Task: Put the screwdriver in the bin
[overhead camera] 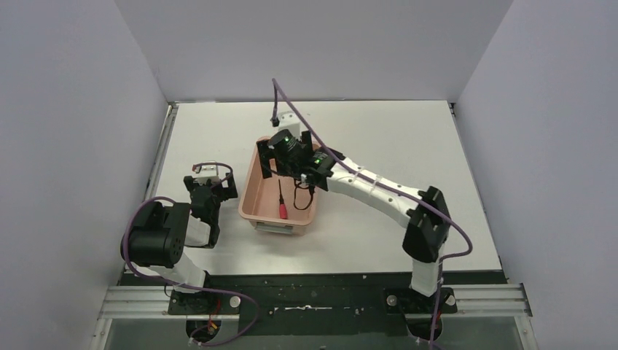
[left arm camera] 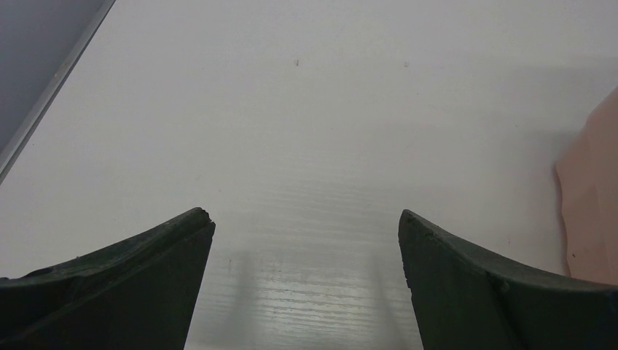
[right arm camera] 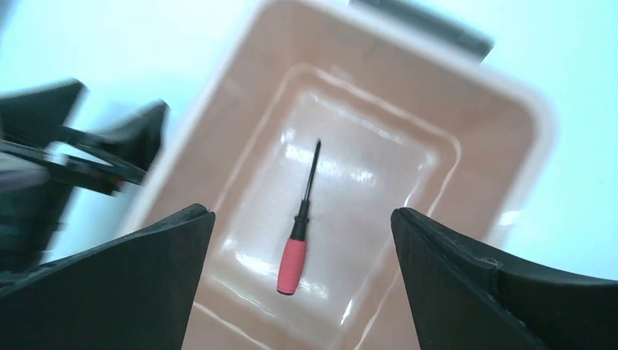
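White desk (overhead camera: 408, 138) stretches on every side of the salmon-pink rectangular plastic bin (right arm camera: 495, 138). The right end effector (right arm camera: 302, 213) hangs wide above it, and the left end effector (left arm camera: 306, 216) stands wide beside its rim. The slim red-handled, black-shafted screwdriver (right arm camera: 290, 264) lies flat on the bin's floor.

Bin (overhead camera: 248, 191): no readable text.
Screwdriver (overhead camera: 282, 202): no readable marking.
Left arm (overhead camera: 157, 240): no readable label.
Right arm (overhead camera: 375, 191): no readable label.

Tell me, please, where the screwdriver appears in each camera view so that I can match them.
Top external: screwdriver lies in the bin, near picture centre.
Left wrist: not in it; only the bin's edge at right.
Right wrist: centre, on the bin's floor.
Shared landmark: the bin.
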